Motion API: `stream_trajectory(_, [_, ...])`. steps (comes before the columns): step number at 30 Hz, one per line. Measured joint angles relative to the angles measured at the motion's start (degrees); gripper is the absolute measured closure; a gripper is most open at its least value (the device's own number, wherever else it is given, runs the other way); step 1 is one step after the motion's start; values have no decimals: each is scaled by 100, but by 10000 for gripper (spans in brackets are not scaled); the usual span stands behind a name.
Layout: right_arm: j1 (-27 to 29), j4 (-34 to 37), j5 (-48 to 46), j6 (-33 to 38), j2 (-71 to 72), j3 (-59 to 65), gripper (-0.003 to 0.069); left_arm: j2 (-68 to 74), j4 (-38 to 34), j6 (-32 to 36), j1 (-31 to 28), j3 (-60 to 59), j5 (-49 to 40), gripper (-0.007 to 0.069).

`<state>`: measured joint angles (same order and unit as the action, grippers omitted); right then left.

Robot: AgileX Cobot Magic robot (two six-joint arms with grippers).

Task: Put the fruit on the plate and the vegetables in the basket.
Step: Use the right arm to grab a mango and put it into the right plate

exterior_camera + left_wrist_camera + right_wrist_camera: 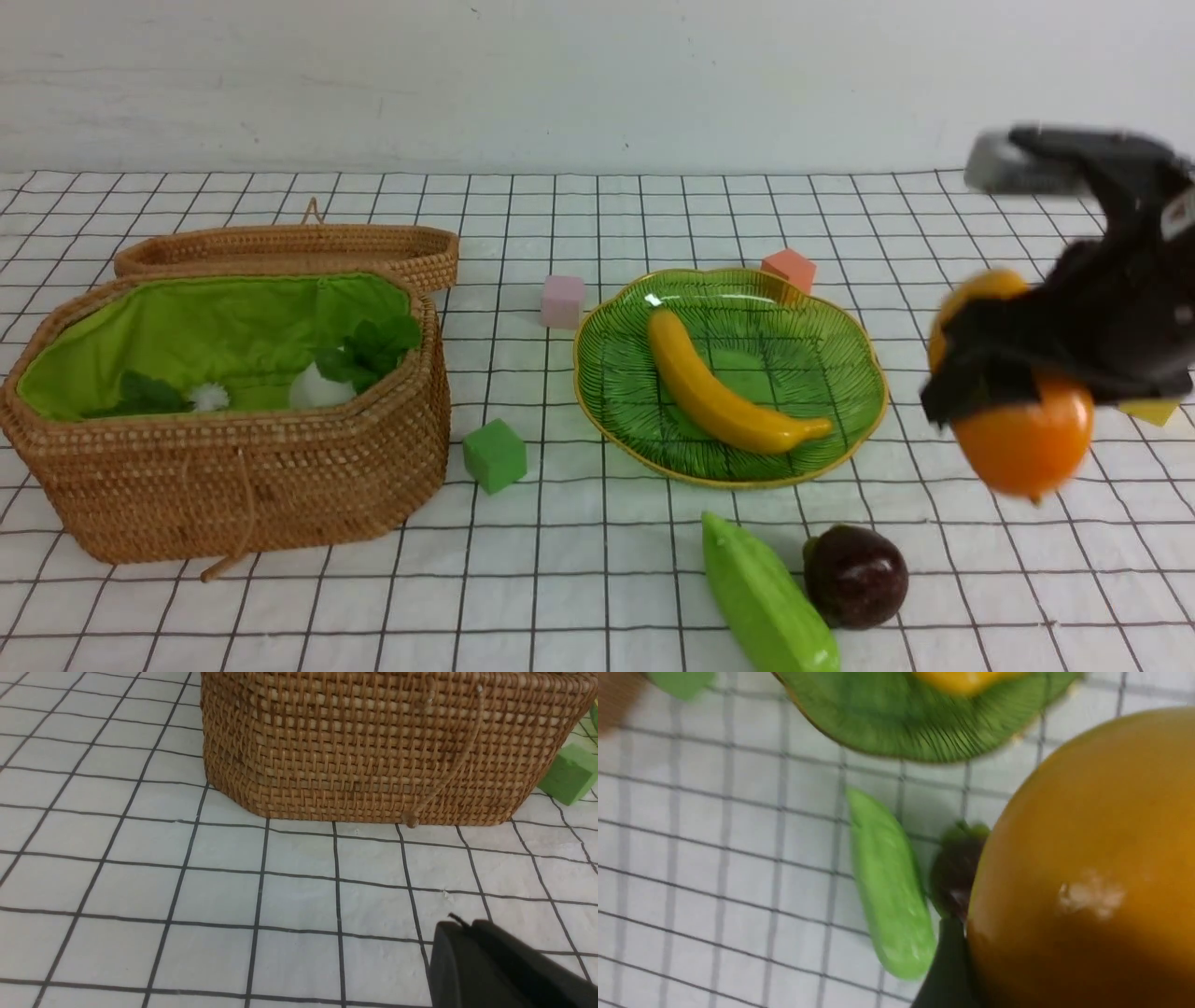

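Observation:
My right gripper [1004, 373] is shut on the orange-yellow mango [1027, 443] and holds it in the air, to the right of the green plate [831, 373]. In the right wrist view the mango [1087, 858] fills the right part of the frame beside one dark finger [948, 970]. The yellow banana [719, 392] lies on the plate. A dark purple ball [854, 574] and a light-green gourd [766, 597] lie side by side on the cloth in front of the plate. The woven basket [233, 467] at the left holds a white radish [317, 387] with green leaves. My left gripper [460, 926] is shut and empty, low in front of the basket [373, 756].
The basket's lid [289, 247] lies open behind it. Foam cubes sit around: green [495, 455] between basket and plate, pink [562, 301] and orange-red [790, 269] behind the plate, a yellow one [1150, 411] partly hidden behind my right gripper.

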<state>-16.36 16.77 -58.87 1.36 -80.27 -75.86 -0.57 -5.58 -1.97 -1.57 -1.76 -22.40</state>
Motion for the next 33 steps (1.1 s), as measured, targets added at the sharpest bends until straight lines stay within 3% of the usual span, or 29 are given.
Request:
stream_trajectory(2, [-7, 690, 309, 615, -87, -376, 98, 0, 0, 0, 0, 0, 0, 606])
stream_trajectory(7, [-199, 2178, 689, 3099, -748, -1201, 98, 0, 0, 0, 0, 0, 0, 606])
stream_trajectory(11, [-202, 2411, 1133, 3828, -1505, -1445, 98, 0, 0, 0, 0, 0, 0, 606])
stream_trajectory(21, [296, 2202, 2797, 3550, -3766, -1466, 98, 0, 0, 0, 0, 0, 0, 606])
stream_trajectory(25, [372, 2182, 2811, 3436, -3987, -1466, 93, 0, 0, 0, 0, 0, 0, 606])
stream_trajectory(30, [493, 2150, 2589, 3202, -3906, -1473, -12, 0, 0, 0, 0, 0, 0, 606])
stream_trajectory(33, [660, 2102, 2170, 3017, -3652, -1473, -20, 0, 0, 0, 0, 0, 0, 605])
